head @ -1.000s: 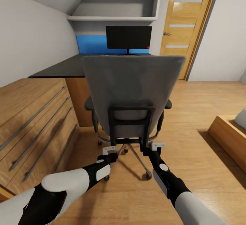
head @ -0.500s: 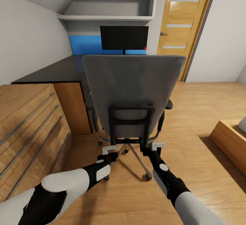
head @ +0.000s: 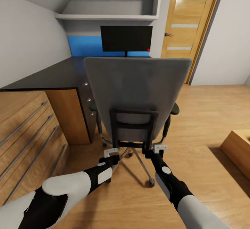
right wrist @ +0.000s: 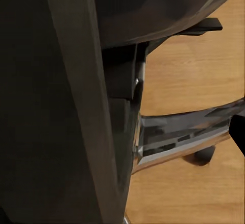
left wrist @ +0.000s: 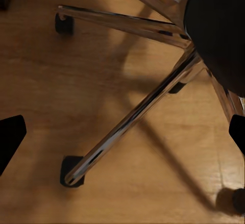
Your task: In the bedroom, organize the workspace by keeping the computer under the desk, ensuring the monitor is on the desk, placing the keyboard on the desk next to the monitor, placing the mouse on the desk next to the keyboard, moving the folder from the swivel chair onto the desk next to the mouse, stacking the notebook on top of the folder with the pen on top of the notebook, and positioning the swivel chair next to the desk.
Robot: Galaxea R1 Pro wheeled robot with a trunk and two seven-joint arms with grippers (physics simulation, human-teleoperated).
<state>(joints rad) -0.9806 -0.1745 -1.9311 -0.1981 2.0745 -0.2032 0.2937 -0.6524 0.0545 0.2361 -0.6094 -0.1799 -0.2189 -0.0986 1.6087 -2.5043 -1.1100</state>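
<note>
The grey swivel chair stands in front of me with its back toward me, and its chrome base rests on the wood floor. My left gripper is open at the lower left of the chair's black back frame, with its fingertips spread wide over a chrome spoke. My right gripper is at the frame's lower right, and one fingertip shows far out beside the dark frame. Beyond the chair, the monitor stands on the black desk. The chair back hides the seat. Computer, keyboard, mouse, folder, notebook and pen are out of view.
A light wood cabinet with long metal handles runs close along my left. The desk's drawer unit with round knobs is just left of the chair. A wooden door stands at the far right, and a bed frame corner at the right.
The view has advanced toward the desk, with the chair staying in front of both grippers. The wood cabinet has slid back on the left and the drawer unit has come into view.
</note>
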